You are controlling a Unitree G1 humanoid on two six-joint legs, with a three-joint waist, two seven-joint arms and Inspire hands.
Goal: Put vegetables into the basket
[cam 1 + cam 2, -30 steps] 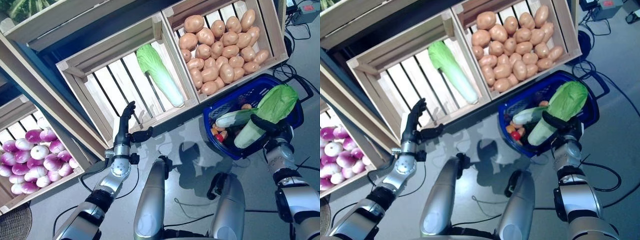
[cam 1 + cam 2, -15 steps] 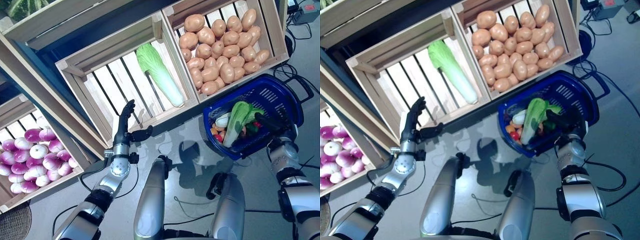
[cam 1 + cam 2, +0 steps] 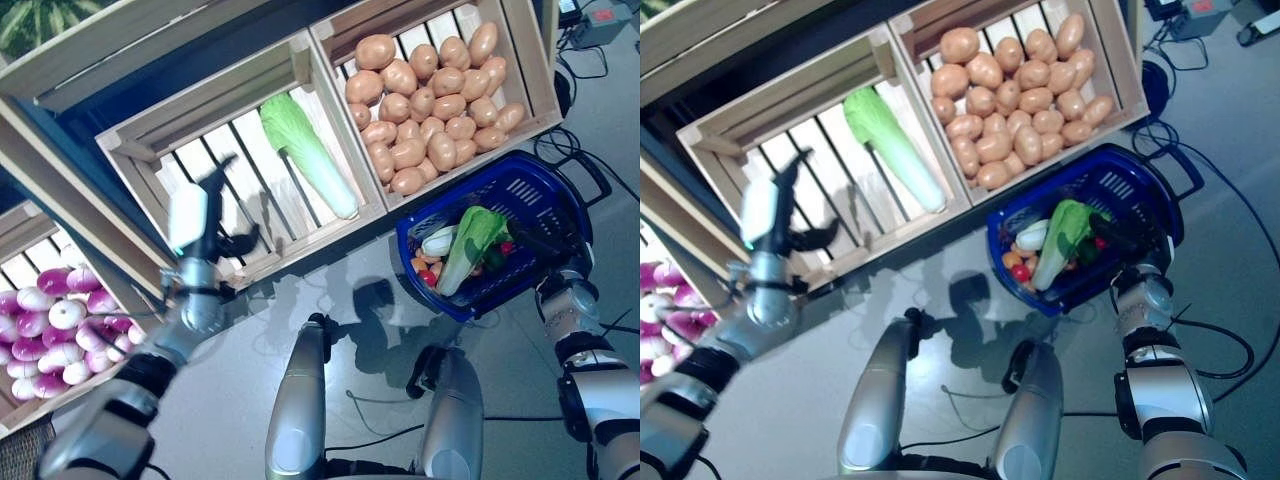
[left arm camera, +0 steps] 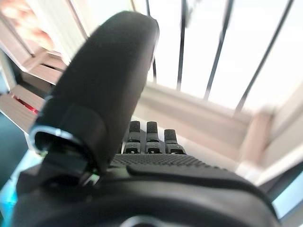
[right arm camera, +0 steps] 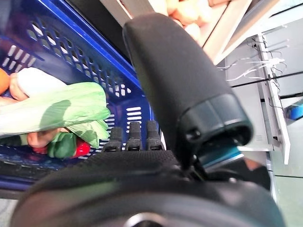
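The blue plastic basket (image 3: 530, 180) stands on the floor below the stand. A green napa cabbage (image 3: 468, 243) lies in it, on a white long vegetable (image 3: 438, 240) and small red and orange ones (image 3: 424, 272). My right hand (image 3: 545, 247) is open and empty, fingers straight, over the basket's right part; its wrist view shows the thumb (image 5: 180, 94), the cabbage (image 5: 57, 109) and the basket wall (image 5: 71, 52). My left hand (image 3: 200, 225) is open and empty, raised at the front edge of the slatted crate (image 3: 180, 160). A second napa cabbage (image 3: 305, 155) lies in that crate, to the hand's right.
The wooden stand has a crate of potatoes (image 3: 430, 100) right behind the basket and a lower crate of purple round vegetables (image 3: 50, 330) at the left. Cables (image 3: 580, 140) lie on the floor behind the basket. The left wrist view shows crate slats (image 4: 199, 56).
The right hand let the napa cabbage go; it now lies in the basket, and the hand stays open over it. The left hand moved left and up along the crate's front.
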